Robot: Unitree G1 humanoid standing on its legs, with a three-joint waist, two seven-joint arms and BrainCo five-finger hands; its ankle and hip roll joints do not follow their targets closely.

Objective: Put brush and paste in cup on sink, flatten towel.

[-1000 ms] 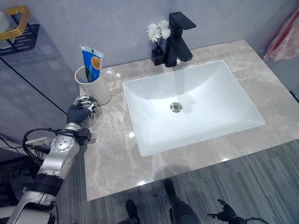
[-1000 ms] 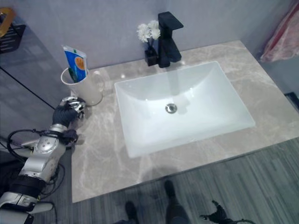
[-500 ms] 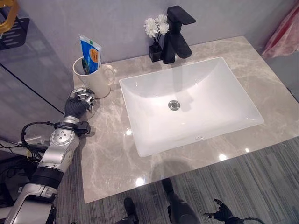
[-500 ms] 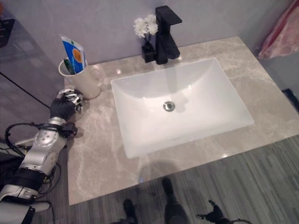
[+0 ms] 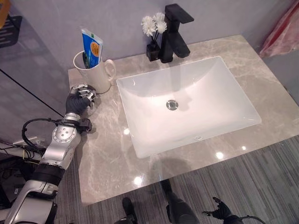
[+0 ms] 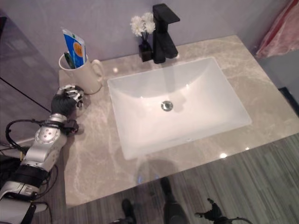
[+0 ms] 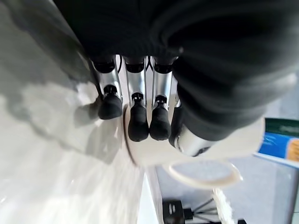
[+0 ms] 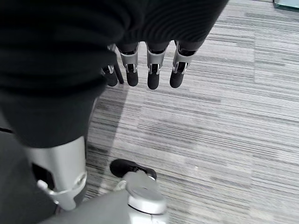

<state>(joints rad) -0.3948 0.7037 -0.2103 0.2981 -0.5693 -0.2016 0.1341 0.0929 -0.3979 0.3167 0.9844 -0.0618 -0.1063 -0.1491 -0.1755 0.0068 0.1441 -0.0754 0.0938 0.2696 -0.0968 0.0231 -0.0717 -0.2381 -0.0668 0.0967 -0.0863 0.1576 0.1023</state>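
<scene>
The left hand (image 5: 79,99) rests on the bench (image 5: 107,154), fingers curled round nothing, touching the cup (image 5: 93,74) just ahead (paste (image 5: 92,46) upright inside). The right hand (image 8: 140,60) hangs relaxed, well apart.

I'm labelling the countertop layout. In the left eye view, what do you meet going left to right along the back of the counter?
Left hand → white cup holding the toothpaste tube → small vase of white flowers → black tap → pink towel at the far right edge.
</scene>
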